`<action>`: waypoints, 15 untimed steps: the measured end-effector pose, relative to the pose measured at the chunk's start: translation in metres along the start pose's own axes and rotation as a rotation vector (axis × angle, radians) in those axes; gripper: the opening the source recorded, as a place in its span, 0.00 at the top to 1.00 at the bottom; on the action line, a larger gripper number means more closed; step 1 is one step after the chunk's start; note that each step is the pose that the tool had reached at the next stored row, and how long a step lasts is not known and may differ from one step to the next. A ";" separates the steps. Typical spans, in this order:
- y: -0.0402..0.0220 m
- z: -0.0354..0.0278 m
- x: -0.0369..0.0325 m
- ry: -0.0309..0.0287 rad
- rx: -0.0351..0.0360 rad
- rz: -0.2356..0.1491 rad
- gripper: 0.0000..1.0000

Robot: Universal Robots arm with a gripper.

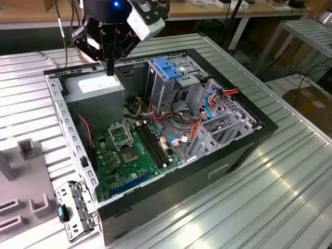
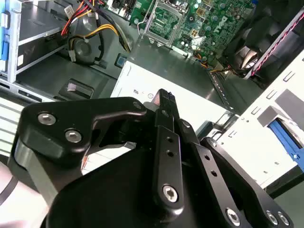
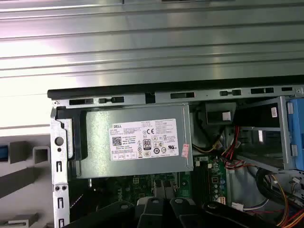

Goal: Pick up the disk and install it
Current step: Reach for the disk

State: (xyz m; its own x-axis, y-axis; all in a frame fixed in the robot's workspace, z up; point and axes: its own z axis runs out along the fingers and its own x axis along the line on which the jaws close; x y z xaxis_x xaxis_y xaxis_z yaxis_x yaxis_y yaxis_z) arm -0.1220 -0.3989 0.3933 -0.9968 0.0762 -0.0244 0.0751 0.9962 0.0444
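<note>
Indoors, ribbed metal table point(image 1: 290, 171), open computer case point(image 1: 207, 181), gripper point(image 1: 110, 70) above, workbenches point(image 1: 207, 11) behind

I am looking down on a ribbed metal table point(image 1: 290, 176), its long grooves also running across the first wrist view point(image 3: 152, 42). It is carrying an open black computer case point(image 1: 218, 168), lying on its side with the open face up. At the exterior view's left, a flat grey fixture point(image 1: 26, 155) with upright blocks is sitting just beside the case. A small metal bracket point(image 1: 78, 210) is resting at the case's near corner; whether it is lying on the table or the fixture, I cannot tell.
</note>
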 end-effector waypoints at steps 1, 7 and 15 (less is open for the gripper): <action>0.0000 0.0000 0.0003 0.0000 0.0001 0.000 0.89; -0.0002 0.0000 0.0026 -0.0001 0.0000 0.000 0.89; -0.0003 -0.0001 0.0045 0.0000 0.0000 0.000 0.89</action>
State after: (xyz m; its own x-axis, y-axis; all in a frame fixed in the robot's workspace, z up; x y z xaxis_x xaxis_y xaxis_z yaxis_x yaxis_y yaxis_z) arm -0.1265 -0.3989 0.3933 -0.9968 0.0762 -0.0244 0.0751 0.9962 0.0443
